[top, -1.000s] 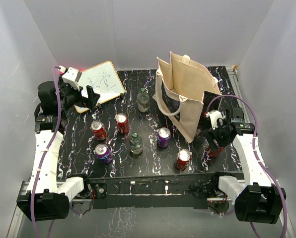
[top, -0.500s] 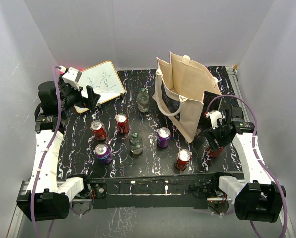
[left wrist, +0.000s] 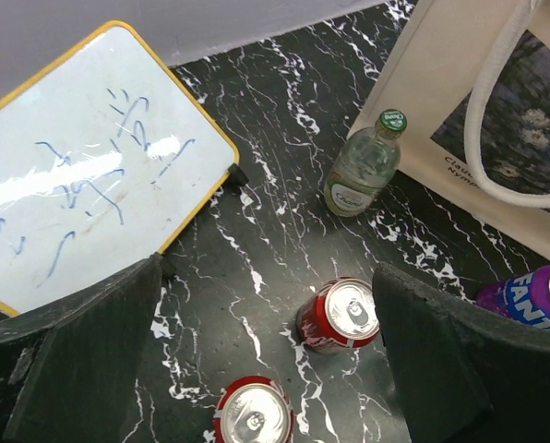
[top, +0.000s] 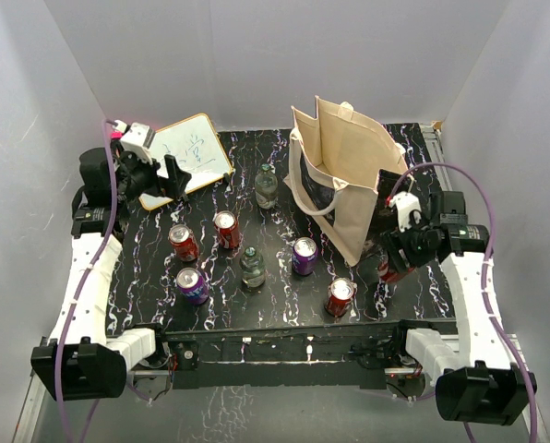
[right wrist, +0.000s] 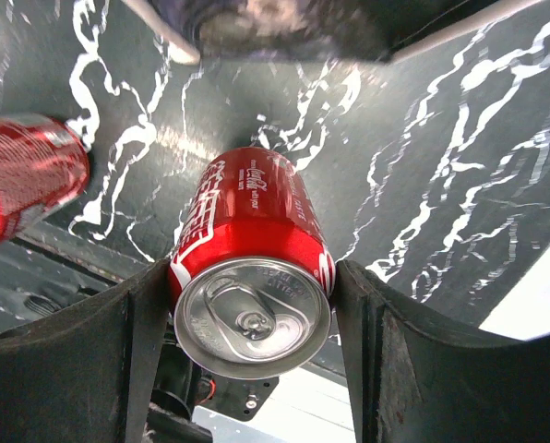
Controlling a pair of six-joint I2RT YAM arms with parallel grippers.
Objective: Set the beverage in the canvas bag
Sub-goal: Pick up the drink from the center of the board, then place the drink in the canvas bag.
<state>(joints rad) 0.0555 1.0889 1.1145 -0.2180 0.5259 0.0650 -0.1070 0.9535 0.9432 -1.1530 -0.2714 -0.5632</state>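
My right gripper [top: 392, 261] is shut on a red cola can [top: 387, 272], just right of the canvas bag's near corner. In the right wrist view the can [right wrist: 252, 268] fills the gap between both fingers [right wrist: 367, 351] of that gripper [right wrist: 250, 277], top toward the camera. The beige canvas bag [top: 349, 161] stands upright and open-mouthed at the back right, its black panel facing right. My left gripper [top: 169, 175] hangs open and empty over the back left; the left wrist view shows this gripper [left wrist: 266, 277] above two red cans [left wrist: 341, 315].
Left on the black marbled table [top: 284, 314] are three red cans [top: 184, 242] [top: 226, 229] [top: 340, 296], two purple cans [top: 192, 285] [top: 304, 256] and two glass bottles [top: 267, 185] [top: 252, 268]. A yellow-framed whiteboard [top: 187, 152] lies back left. White walls enclose three sides.
The right gripper has closed on the red can, and that arm has risen and shifted slightly toward the bag. The left arm has shifted a little to the right and stays open.
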